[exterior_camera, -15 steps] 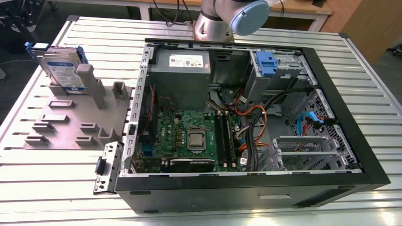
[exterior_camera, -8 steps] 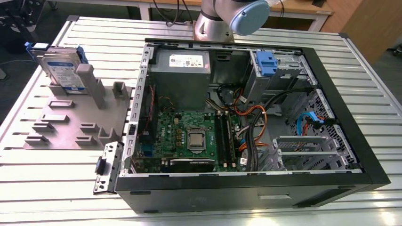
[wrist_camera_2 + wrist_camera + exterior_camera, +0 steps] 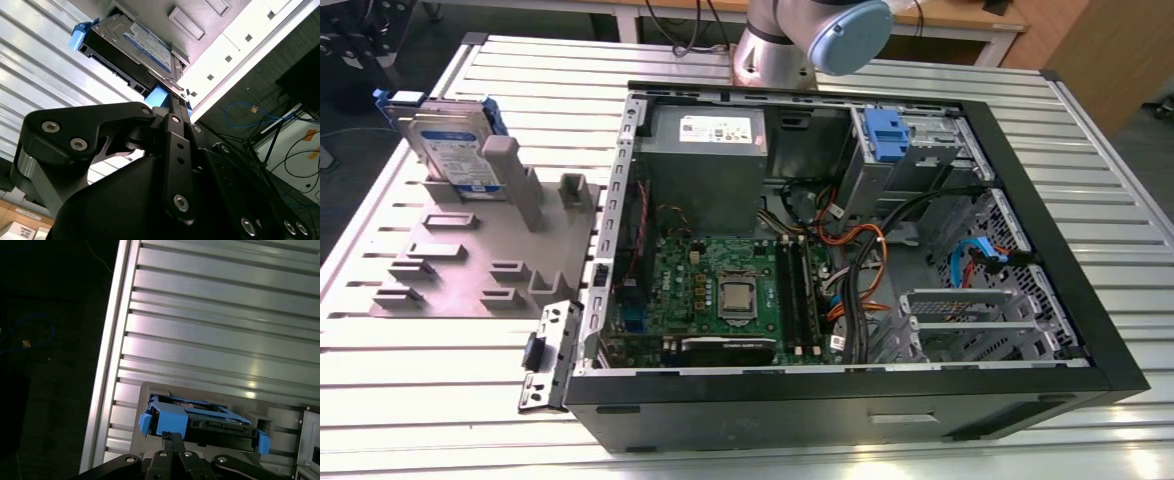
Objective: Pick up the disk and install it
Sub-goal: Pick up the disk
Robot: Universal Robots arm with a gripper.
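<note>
Black gripper (image 3: 176, 101), jaws pressed together and holding nothing, lines up in the second wrist view with the blue bracket end of the disk (image 3: 132, 42). How near the two are cannot be told from the wrist views. In the exterior view the disk stands on edge in a grey holder (image 3: 467, 250) outside the case (image 3: 854, 405), off that view's left of it, with nothing touching it. Inside the case, at the corner far from the holder, a blue tab (image 3: 886, 135) marks what looks like the drive bay, and orange and black cables (image 3: 851, 255) loop close beside it.

The likeliest trouble is a descent with the jaws together: they would strike the bracket's edge instead of straddling it and could knock the disk askew in its slot. A grip on the plastic bracket alone might flex or slip, and a slanted pull could bind the disk in the holder. Over the case, the loose cables could snag a carried disk short of the bay. The holder also sits near the edge of the table (image 3: 440, 420) away from the case, so a dropped disk might go over.
</note>
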